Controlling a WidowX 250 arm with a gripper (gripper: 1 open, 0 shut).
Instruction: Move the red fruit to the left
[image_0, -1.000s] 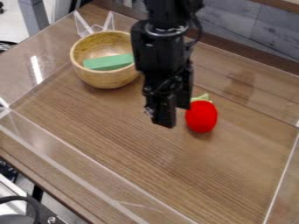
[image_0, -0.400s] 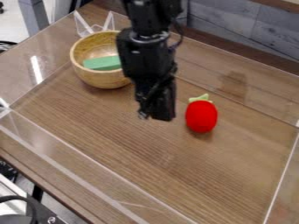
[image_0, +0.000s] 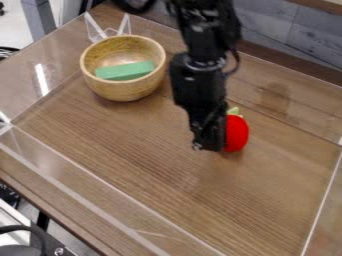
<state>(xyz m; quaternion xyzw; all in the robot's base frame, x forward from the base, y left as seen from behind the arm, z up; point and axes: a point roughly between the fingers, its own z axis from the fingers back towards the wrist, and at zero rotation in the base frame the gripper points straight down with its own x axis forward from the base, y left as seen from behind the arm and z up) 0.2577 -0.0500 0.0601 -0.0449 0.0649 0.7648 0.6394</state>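
The red fruit, small and rounded with a green leafy top, lies on the wooden table right of centre. My gripper points straight down with its tips low near the table, right against the fruit's left side. The black fingers look pressed together with nothing between them. The arm hides the fruit's left edge, so I cannot tell whether the fingers touch it.
A wooden bowl holding a flat green item stands at the back left. Low clear plastic walls ring the wooden table.
The gripper has moved right and down, from the table's middle to the fruit's left side, and its jaws have gone from apart to shut. The fruit has stayed where it was.
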